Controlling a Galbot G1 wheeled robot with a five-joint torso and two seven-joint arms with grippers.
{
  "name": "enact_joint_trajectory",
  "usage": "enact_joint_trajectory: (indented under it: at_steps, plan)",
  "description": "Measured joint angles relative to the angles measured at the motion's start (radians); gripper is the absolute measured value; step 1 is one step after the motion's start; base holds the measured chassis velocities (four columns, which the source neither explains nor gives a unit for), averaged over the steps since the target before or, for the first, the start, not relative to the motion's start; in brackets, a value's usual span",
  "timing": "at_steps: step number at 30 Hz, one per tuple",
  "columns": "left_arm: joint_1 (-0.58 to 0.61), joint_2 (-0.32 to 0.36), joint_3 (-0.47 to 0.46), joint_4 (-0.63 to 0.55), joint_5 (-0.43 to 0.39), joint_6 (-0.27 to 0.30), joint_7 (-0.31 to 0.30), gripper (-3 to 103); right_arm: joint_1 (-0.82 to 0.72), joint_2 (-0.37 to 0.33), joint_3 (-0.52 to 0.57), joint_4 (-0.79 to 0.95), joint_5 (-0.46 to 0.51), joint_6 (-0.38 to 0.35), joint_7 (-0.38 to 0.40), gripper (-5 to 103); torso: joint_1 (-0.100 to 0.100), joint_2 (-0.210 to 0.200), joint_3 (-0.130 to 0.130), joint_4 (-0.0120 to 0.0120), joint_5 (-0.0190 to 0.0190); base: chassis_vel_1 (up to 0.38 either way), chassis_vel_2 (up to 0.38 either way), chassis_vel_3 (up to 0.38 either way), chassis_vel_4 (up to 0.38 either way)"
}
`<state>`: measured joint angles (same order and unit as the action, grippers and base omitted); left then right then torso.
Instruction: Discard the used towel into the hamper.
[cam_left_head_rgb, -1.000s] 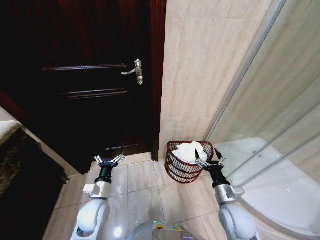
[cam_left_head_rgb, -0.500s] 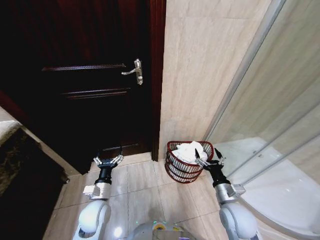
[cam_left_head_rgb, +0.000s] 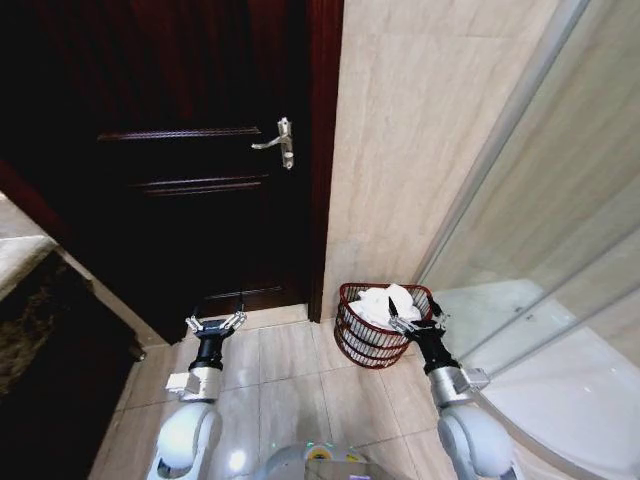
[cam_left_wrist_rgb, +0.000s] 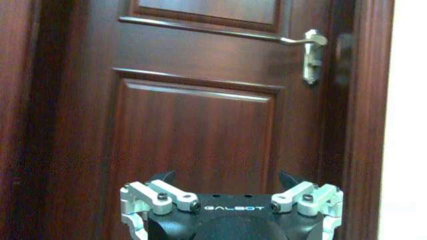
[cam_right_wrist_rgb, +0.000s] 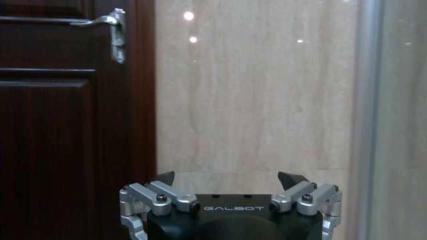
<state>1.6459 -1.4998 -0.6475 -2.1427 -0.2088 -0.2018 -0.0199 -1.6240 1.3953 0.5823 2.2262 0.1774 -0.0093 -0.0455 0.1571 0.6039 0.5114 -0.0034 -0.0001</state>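
The left gripper (cam_left_head_rgb: 217, 323) is hanging spread wide and empty before the dark door (cam_left_head_rgb: 190, 150), apparently just parked. The hamper (cam_left_head_rgb: 372, 335) is sitting on the floor against the tiled wall (cam_left_head_rgb: 420, 130), with the white towel (cam_left_head_rgb: 385, 303) heaped inside. The right gripper (cam_left_head_rgb: 417, 318) is hovering at its rim, also spread and empty, suggesting the drop is done.

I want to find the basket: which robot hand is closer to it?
Right. The right gripper hangs open at the hamper rim; the left gripper, also open, is well off, near the door.

"GALBOT" stands on the left gripper (cam_left_wrist_rgb: 230, 181) and the right gripper (cam_right_wrist_rgb: 228, 180).
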Motion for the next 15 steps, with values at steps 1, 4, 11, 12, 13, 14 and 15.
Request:
enact_joint_trajectory:
  at_steps: [1, 4, 11, 12, 13, 14, 15]
  plan:
    - [0.000, 0.000, 0.000, 0.000, 0.000, 0.000, 0.000, 100, 0.000, 0.000, 0.000, 0.000, 0.000, 0.000, 0.000, 100, 0.000, 0.000, 0.000, 0.0000, 0.0000, 0.066, 0.067, 0.081, 0.075]
    - [0.002, -0.001, 0.000, 0.000, 0.002, -0.004, 0.001, 100, -0.003, -0.002, 0.000, 0.002, 0.003, 0.001, 0.000, 100, 0.000, 0.000, 0.000, 0.0001, 0.0001, 0.071, 0.087, 0.081, 0.079]
    - [0.002, 0.001, 0.000, 0.004, 0.004, -0.011, 0.001, 100, -0.003, -0.001, -0.001, 0.003, 0.004, 0.003, 0.000, 100, 0.000, 0.000, 0.000, 0.0000, 0.0001, 0.090, 0.098, 0.108, 0.100]
    - [0.002, 0.001, 0.000, 0.004, 0.004, -0.011, 0.001, 100, -0.003, -0.001, -0.001, 0.003, 0.004, 0.003, 0.000, 100, 0.000, 0.000, 0.000, 0.0000, 0.0001, 0.102, 0.113, 0.135, 0.106]
    - [0.001, 0.001, 0.001, 0.006, 0.006, -0.015, 0.000, 100, -0.002, 0.000, -0.003, 0.003, 0.004, 0.003, 0.000, 100, 0.000, 0.000, 0.000, 0.0001, 0.0001, 0.103, 0.113, 0.135, 0.119]
    - [-0.003, -0.001, 0.003, 0.012, 0.012, -0.025, -0.012, 100, 0.000, 0.001, -0.004, 0.004, 0.004, 0.003, 0.001, 100, 0.000, 0.000, 0.000, 0.0002, 0.0002, 0.103, 0.100, 0.117, 0.119]
    - [-0.008, -0.004, 0.003, 0.020, 0.024, -0.032, -0.022, 100, 0.003, 0.001, -0.005, 0.005, 0.004, 0.004, 0.002, 100, 0.000, 0.000, 0.000, 0.0006, 0.0002, 0.105, 0.100, 0.099, 0.111]
